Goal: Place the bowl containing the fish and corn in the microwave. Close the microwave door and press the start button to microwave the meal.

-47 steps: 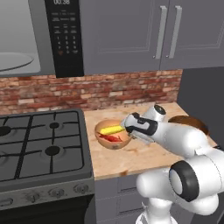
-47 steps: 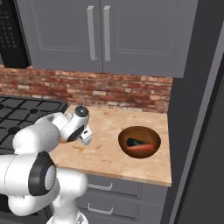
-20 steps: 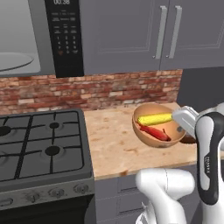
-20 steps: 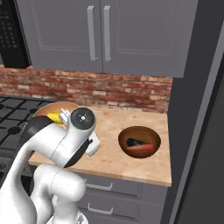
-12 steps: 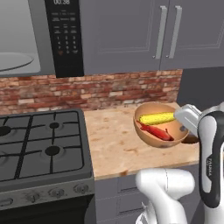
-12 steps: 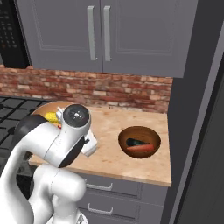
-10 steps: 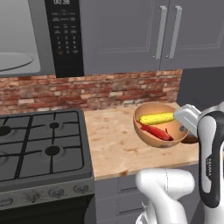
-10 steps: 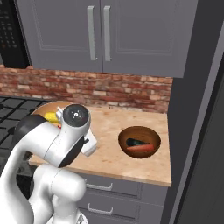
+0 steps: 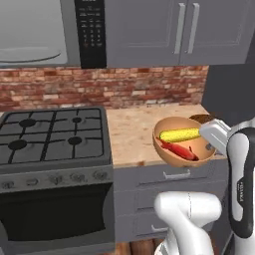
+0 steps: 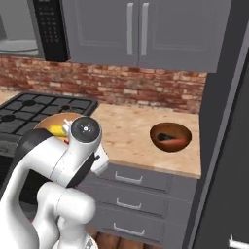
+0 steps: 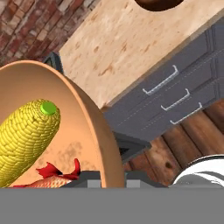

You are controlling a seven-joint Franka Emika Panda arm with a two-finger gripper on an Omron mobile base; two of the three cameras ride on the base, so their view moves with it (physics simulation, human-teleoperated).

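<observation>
The orange-tan bowl hangs in the air in front of the counter edge, tilted a little. The yellow corn and the red fish lie inside it. My gripper is shut on the bowl's right rim. In the hand view the bowl's rim curves up from between the fingers, with the corn and the fish to its left. The microwave is up at the left, its grey cavity showing beside the black keypad. The microwave door is out of view.
A black gas stove stands below the microwave, left of the wooden counter. A second, darker bowl rests on the counter at the right. Grey cabinets hang above, and drawers lie below the counter.
The bowl has come up off the counter in my gripper. In the last half second the whole scene shrank, so the base has backed away with the bowl held.
</observation>
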